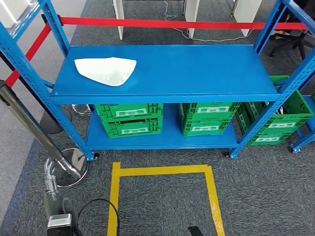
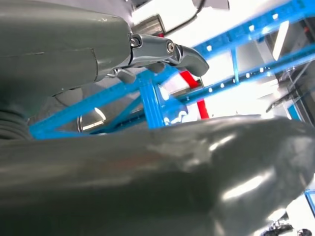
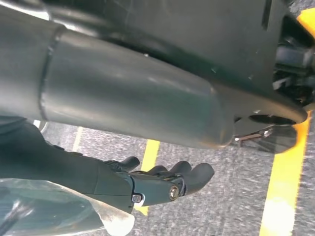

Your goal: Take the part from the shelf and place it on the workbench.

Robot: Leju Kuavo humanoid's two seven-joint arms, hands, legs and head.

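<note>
Part (image 1: pixel 106 71) untouched on shelf (image 1: pixel 193 73); our left hand (image 2: pixel 163 51) and right hand (image 3: pixel 163 184) empty, fingers apart. We should approach squarely, gripping its near edge.

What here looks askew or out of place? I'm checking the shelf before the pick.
Nothing looks spilled or damaged. The white part lies flat near the left end of the blue shelf's top deck. The green crates sit on the lower deck; the rightmost crate sits angled, partly beyond the frame.

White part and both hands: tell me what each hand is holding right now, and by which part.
Nothing is held. The white part lies untouched on the top shelf. The right hand hangs empty over the floor; the left hand grips nothing.
</note>
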